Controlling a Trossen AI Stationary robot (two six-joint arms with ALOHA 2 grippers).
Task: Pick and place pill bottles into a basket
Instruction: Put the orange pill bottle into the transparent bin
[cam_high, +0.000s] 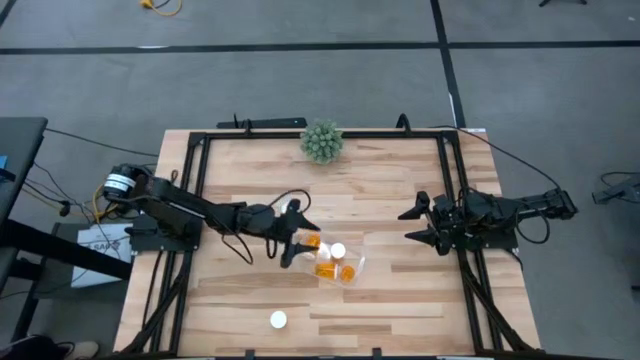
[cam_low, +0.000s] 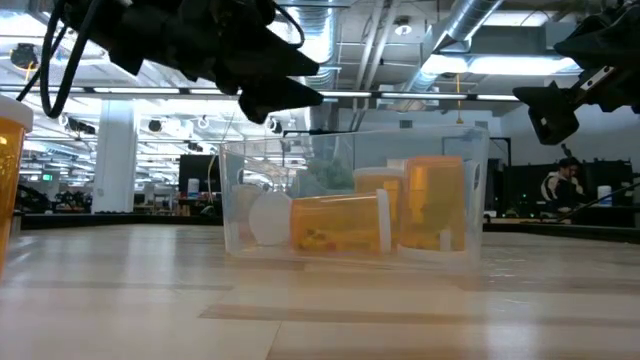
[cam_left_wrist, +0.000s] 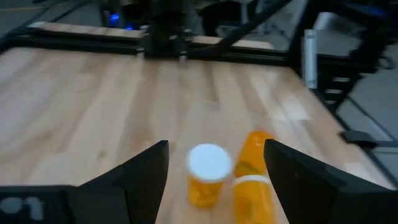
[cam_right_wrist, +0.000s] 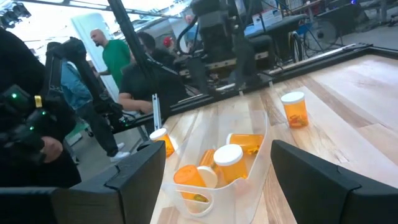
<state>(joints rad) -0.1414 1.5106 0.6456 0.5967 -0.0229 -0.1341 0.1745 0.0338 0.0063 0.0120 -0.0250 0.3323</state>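
The clear basket (cam_high: 352, 270) stands at the table's middle and holds several orange pill bottles (cam_low: 340, 222) with white caps, two standing on end and two lying. It also shows in the right wrist view (cam_right_wrist: 252, 165). One more bottle (cam_high: 278, 320) stands alone near the front edge. My left gripper (cam_high: 297, 237) hovers open and empty above the basket's left end. In its wrist view (cam_left_wrist: 214, 180) an upright bottle (cam_left_wrist: 208, 173) and a lying one (cam_left_wrist: 252, 177) show between its fingers, farther off. My right gripper (cam_high: 420, 226) waits open, to the right of the basket.
A spiky green plant (cam_high: 321, 141) stands at the far edge. A black metal frame (cam_high: 196, 180) runs around the table top. People (cam_right_wrist: 112, 59) stand in the room beyond the table's left side. Bare wood lies to the left and right of the basket.
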